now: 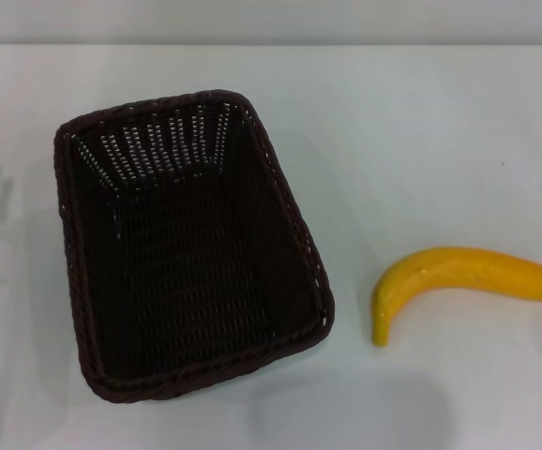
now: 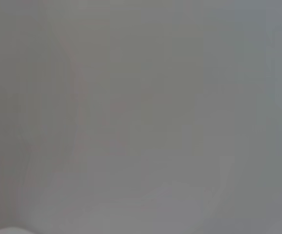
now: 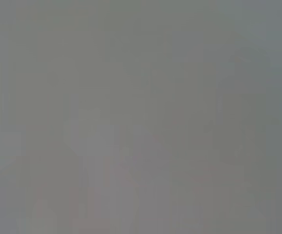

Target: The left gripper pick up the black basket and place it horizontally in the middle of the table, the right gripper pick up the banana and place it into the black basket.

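Black basket (image 1: pixel 191 248) empty on white table (image 1: pixel 421 112), left of centre, long axis running near-to-far and slightly skewed, so nearer the left arm; banana (image 1: pixel 463 281) well right of it; both grippers out of view, finger state untellable.

We seem to face a bare test bench: a plain white worktop (image 1: pixel 421 131) against a blank pale wall (image 1: pixel 271 19).
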Robot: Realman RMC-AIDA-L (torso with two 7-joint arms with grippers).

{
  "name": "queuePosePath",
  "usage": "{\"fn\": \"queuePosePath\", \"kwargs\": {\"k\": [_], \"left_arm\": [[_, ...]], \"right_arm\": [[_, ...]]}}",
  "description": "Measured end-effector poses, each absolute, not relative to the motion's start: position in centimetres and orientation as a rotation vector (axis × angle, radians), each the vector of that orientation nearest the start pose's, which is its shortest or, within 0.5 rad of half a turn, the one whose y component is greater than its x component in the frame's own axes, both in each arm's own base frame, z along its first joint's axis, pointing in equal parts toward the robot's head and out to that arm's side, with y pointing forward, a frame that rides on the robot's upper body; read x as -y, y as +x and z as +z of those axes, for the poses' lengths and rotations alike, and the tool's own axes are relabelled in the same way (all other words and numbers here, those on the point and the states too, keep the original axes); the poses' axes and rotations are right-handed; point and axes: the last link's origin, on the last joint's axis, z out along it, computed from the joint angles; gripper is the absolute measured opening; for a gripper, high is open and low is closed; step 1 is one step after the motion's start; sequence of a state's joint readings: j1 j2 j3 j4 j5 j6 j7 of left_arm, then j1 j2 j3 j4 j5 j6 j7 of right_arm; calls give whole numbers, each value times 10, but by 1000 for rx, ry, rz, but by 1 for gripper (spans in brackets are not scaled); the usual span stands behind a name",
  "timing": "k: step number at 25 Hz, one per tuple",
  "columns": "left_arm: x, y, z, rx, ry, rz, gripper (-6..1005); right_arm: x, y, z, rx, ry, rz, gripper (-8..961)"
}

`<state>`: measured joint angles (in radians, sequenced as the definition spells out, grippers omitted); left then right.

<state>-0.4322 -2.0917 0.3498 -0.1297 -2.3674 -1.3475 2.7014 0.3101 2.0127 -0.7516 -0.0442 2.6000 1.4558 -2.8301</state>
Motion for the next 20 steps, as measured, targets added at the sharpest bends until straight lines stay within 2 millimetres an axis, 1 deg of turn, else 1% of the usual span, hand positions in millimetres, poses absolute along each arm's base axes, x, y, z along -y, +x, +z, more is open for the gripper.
{"fn": "queuePosePath", "kwargs": {"k": [7, 13, 16, 18, 20], "left_arm": [[-300, -362, 9, 844, -1227, -932, 865], [-300, -363, 11, 824, -1256, -914, 864], [-306, -364, 19, 823, -1257, -934, 863], [-314, -366, 29, 849, -1269, -978, 863], [-325, -369, 42, 910, -1305, -1031, 862]], "right_arm": [[-275, 384, 73, -451, -1339, 742, 859], [-274, 383, 68, -460, -1369, 747, 860], [-274, 383, 66, -467, -1375, 748, 860], [-273, 382, 65, -469, -1383, 749, 860], [-273, 382, 63, -468, -1392, 751, 860]]}}
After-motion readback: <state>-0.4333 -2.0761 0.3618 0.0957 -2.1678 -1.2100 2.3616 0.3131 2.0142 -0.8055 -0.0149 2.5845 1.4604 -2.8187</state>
